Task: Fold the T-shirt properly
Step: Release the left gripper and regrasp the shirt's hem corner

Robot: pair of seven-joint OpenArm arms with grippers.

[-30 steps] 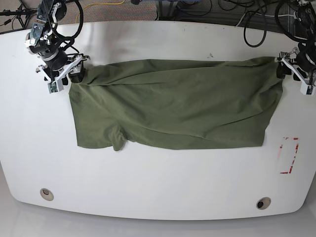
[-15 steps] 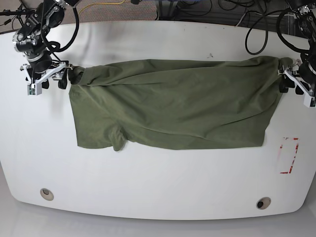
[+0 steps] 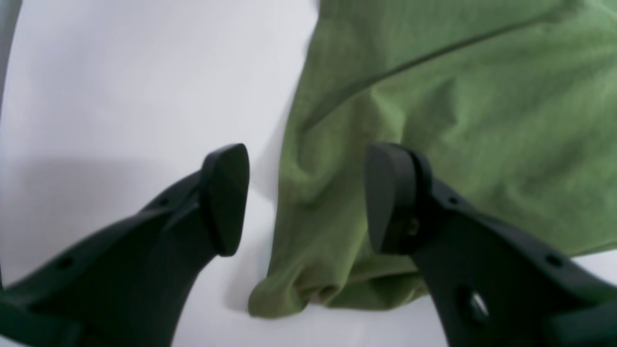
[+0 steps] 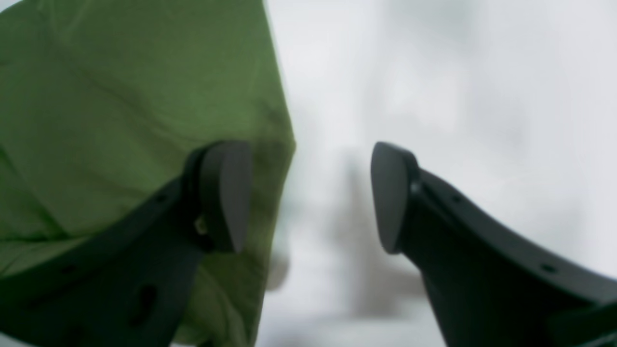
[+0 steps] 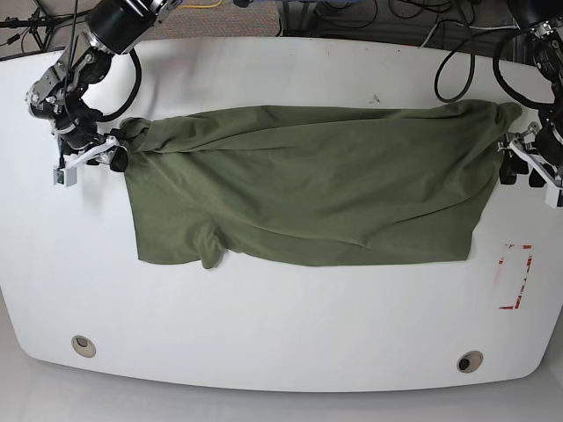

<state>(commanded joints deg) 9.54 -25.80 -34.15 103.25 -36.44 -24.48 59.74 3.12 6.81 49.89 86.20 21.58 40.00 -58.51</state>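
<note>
The olive-green T-shirt (image 5: pixel 308 189) lies spread wide on the white table (image 5: pixel 281 352), with creases along its top edge and a small flap at its lower left. My right gripper (image 5: pixel 88 163) is open just outside the shirt's upper left corner. In the right wrist view its fingers (image 4: pixel 226 193) stand apart over the shirt's edge (image 4: pixel 120 96), holding nothing (image 4: pixel 308 197). My left gripper (image 5: pixel 521 173) is open beside the shirt's right edge. The left wrist view shows its open gripper (image 3: pixel 308 200) above a bunched corner of the shirt (image 3: pixel 434 96), not gripping it.
A red-outlined rectangle (image 5: pixel 515 277) is marked on the table at the right. Two round holes (image 5: pixel 84 345) (image 5: pixel 469 361) sit near the front edge. Black cables (image 5: pixel 457 53) hang along the back edge.
Both grippers have moved outward and toward the front, off the shirt's upper corners. The shirt's top edge now reaches a little further to each side.
</note>
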